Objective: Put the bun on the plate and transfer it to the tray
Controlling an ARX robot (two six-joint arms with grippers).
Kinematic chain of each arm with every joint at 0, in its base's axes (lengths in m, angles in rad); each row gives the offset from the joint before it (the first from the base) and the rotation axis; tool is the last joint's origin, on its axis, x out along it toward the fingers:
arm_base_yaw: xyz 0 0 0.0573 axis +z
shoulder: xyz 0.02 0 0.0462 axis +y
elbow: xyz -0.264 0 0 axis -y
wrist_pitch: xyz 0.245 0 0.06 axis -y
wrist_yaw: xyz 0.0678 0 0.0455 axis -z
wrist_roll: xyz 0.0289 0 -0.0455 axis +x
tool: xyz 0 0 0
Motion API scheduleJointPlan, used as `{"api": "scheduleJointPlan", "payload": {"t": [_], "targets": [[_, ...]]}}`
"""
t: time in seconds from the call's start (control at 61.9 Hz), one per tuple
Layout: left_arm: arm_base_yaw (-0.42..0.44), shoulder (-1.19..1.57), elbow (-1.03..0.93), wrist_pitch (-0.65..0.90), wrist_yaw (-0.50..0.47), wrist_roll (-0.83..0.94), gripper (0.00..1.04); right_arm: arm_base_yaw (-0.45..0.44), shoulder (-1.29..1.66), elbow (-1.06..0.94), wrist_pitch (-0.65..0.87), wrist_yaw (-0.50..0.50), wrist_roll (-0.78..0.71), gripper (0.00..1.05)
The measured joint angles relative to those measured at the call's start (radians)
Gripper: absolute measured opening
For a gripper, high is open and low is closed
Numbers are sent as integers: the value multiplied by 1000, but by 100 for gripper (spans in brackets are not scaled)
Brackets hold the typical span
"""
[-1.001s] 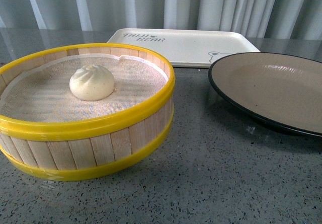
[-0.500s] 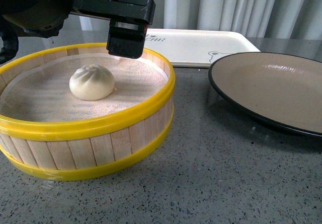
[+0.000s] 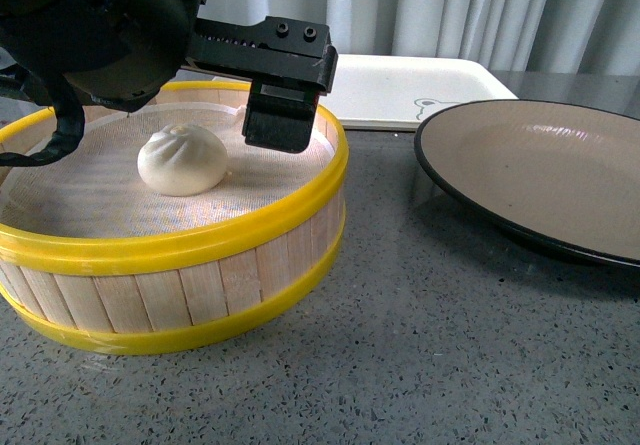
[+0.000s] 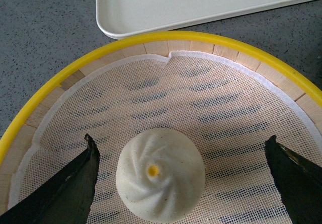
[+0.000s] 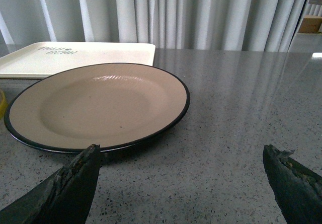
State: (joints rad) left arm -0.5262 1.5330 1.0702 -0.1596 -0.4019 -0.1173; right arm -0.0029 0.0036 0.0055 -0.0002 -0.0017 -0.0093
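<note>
Tray [image 5: 100,58]: two short lines of dark lettering [image 5: 56,51] near one corner, seen in right wrist view; capitals by the look, too small and blurred to read letter for letter

Front view: small bear drawing [image 3: 431,104] printed at tray's near edge; lettering out of sight there

No other text, number or brand readable in any view

We see soft, even daylight in all views. The plate [image 5: 95,108] carries a pale glare toward 12 o'clock and a soft shadow under its rim at 6 o'clock. The table [image 5: 241,133] faintly mirrors the curtains [image 5: 201,12].
</note>
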Motion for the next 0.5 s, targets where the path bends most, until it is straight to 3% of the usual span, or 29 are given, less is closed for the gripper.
{"api": "scheduleJointPlan", "payload": {"t": [0.436,0.5], "targets": [[-4,14,-1,-21,-8,0,98,0,0,0,0,0,0,96],[-4,14,-1,-25,-8,0,92,0,0,0,0,0,0,96]]}}
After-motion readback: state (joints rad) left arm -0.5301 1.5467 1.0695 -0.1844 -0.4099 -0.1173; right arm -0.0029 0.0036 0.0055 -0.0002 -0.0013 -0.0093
